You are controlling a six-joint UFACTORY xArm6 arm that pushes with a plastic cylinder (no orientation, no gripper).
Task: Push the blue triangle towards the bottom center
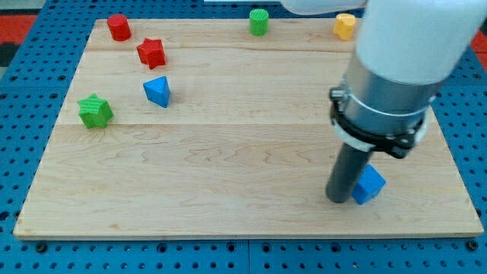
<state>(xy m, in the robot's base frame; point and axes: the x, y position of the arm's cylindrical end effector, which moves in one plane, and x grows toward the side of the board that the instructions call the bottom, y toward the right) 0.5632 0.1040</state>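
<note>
The blue triangle (157, 91) lies at the board's left, below the red star (151, 52) and to the right of the green star (95, 111). My tip (339, 199) rests on the board at the lower right, far from the triangle. It touches the left side of a blue block (370, 185), which the rod partly hides. The arm's large grey and white body covers the upper right of the view.
A red cylinder (118, 27) stands at the top left. A green cylinder (259, 22) stands at the top centre. A yellow block (345, 26) sits at the top right, partly behind the arm. The wooden board (228, 175) lies on a blue pegboard.
</note>
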